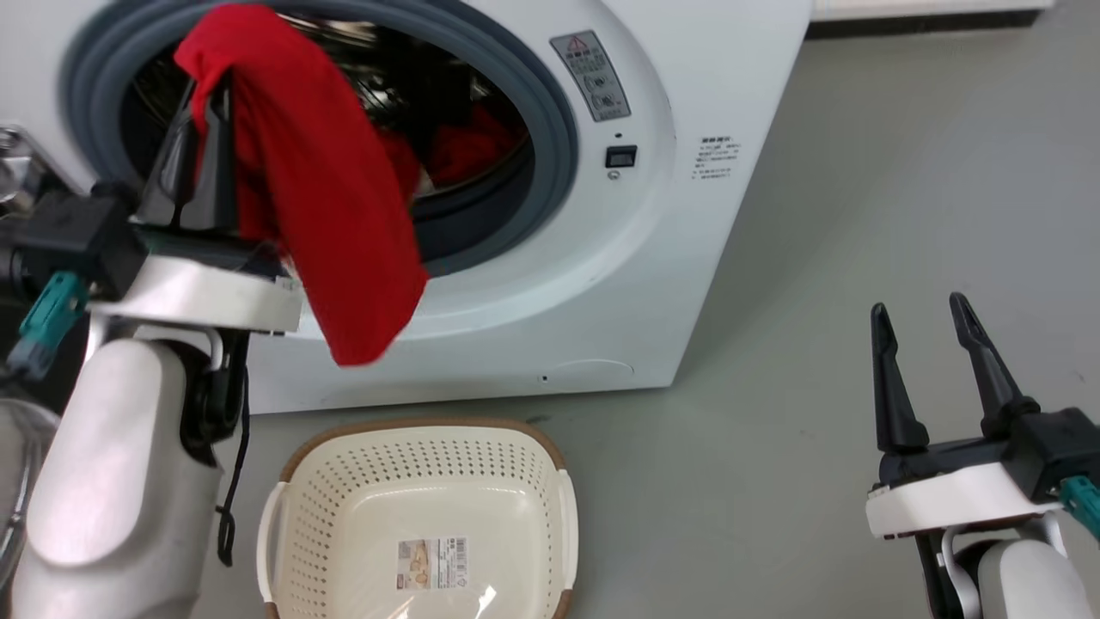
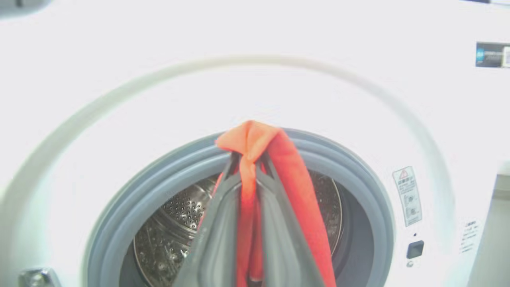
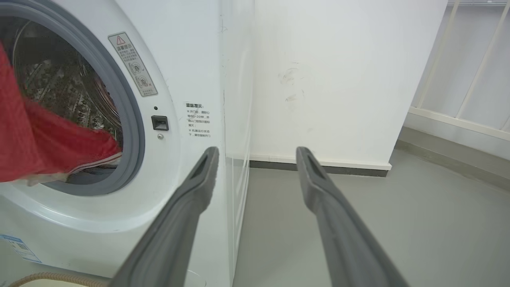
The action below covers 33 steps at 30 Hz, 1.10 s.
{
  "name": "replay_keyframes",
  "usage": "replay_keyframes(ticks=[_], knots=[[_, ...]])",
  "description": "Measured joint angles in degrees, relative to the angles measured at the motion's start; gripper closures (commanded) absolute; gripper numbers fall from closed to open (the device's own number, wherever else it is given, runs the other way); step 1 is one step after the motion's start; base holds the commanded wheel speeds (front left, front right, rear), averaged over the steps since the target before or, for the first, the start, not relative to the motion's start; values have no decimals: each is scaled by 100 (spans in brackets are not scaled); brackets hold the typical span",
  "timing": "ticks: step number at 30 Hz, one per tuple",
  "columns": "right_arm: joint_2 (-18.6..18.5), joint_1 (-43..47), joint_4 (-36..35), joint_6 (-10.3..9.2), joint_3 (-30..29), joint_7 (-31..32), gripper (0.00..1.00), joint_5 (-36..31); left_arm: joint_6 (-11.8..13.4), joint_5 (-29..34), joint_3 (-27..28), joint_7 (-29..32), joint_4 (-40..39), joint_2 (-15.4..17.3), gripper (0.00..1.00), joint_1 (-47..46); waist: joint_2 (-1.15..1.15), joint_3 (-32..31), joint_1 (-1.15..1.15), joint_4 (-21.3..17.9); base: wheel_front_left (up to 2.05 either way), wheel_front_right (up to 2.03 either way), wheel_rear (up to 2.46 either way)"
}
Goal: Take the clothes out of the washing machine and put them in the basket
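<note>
My left gripper [image 1: 209, 90] is shut on a red garment [image 1: 331, 206], held up in front of the washing machine [image 1: 653, 215] porthole; the cloth drapes over the fingertips and hangs down past the gasket. In the left wrist view the red garment [image 2: 287, 187] is pinched between the closed fingers [image 2: 223, 223] before the steel drum. More red clothes [image 1: 468, 146] lie inside the drum. The cream basket [image 1: 296, 533] stands on the floor below the porthole, holding nothing but its label. My right gripper [image 1: 919, 309] stays open at the lower right, holding nothing; its own view shows the right gripper [image 3: 257, 153] beside the machine's right edge.
Grey floor [image 1: 859, 215] stretches to the right of the machine. A white wall [image 3: 326, 79] and a pale railing [image 3: 470, 71] stand behind. The open glass door's edge [image 1: 13, 481] sits at the far left by my left forearm.
</note>
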Motion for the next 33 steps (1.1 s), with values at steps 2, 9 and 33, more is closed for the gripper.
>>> replay_keyframes(ticks=[2, 9, 33], knots=[[1, 66, 24, 0, 1, 0, 0, -8, -26, 53, 144, -1, -433, -49, 100, 241, 0, -107, 0, 60, 0, 0, 0], [0, 184, 47, 0, -64, 0, 0, -15, -48, 226, 271, 0, -1683, -131, 100, 1032, 0, -335, 0, 264, 0, 0, 0], [-1, -12, -35, 0, -130, 0, 0, -263, -318, -194, -641, 1625, -187, -121, 100, 2246, 0, 503, 2, 529, 0, 0, 0]])
